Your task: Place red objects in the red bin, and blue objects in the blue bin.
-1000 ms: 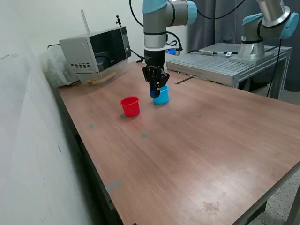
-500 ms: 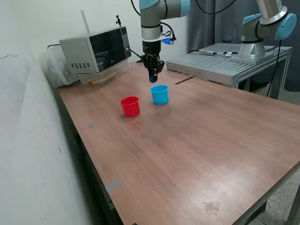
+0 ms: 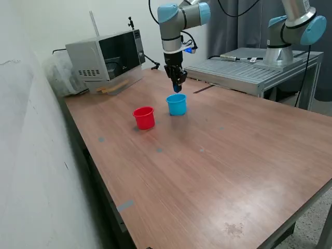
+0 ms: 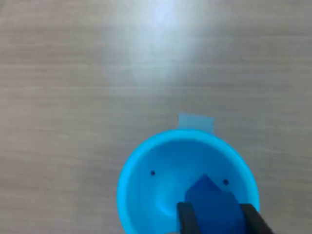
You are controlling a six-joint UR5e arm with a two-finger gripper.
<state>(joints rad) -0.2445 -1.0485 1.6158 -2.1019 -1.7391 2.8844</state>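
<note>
My gripper [image 3: 177,86] hangs a little above the blue bin [image 3: 177,104], a light blue cup standing on the wooden table. It is shut on a dark blue cube [image 3: 177,90], one of the blue objects. In the wrist view the cube [image 4: 209,195] sits between my two dark fingers [image 4: 187,219], with my gripper [image 4: 218,217] over the open mouth of the blue bin [image 4: 141,165]. The red bin [image 3: 144,117], a small red cup, stands just to the exterior view's left of the blue one. The red objects are out of view.
A microwave [image 3: 106,56] stands at the back on the exterior view's left. A grey metal platform [image 3: 249,67] carrying a second arm [image 3: 290,26] is at the back right. A blue tape patch [image 4: 196,121] lies on the table beside the blue bin.
My gripper came down a little with the blue cube in it and moved away from the exterior camera, over the blue cup's mouth. Both cups stayed put.
</note>
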